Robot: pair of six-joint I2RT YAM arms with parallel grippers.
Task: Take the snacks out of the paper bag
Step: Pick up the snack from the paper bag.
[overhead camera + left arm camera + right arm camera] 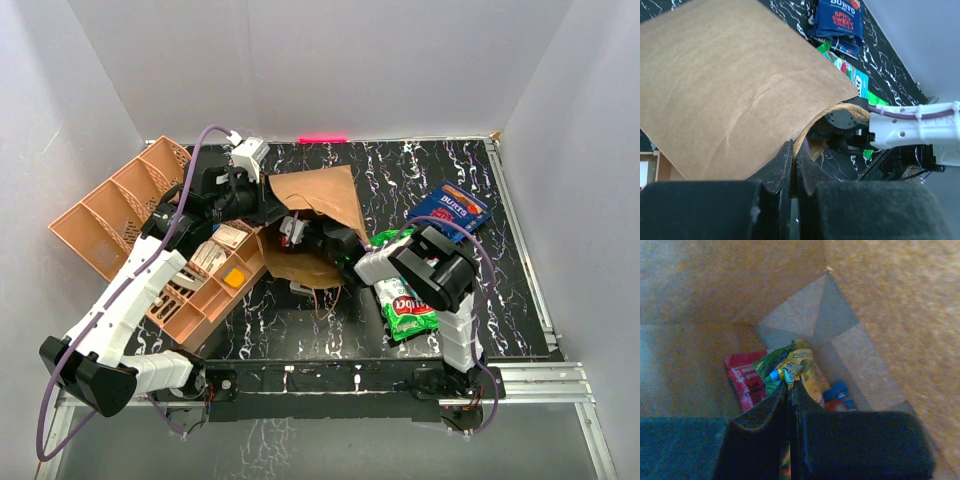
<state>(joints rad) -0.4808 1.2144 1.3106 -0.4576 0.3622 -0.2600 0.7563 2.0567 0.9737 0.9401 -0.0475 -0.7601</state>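
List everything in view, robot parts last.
paper bag: 1, brown, table centre
handles: 2 seen, tan twisted loops, at the bag mouth
Burts packet: 1, dark blue, table, far right
green packets: 2, one with red logo, table, beside the right arm
multicoloured packet: 1, yellow-green, inside the bag
red packet: 1, inside the bag, left of it
blue item: 1, inside the bag, partly hidden
far tray: 1, orange, divided, far left
near tray: 1, orange, holds small items, left of the bag
left fingers: shut on one handle
right fingers: inside the bag, shut on the multicoloured packet
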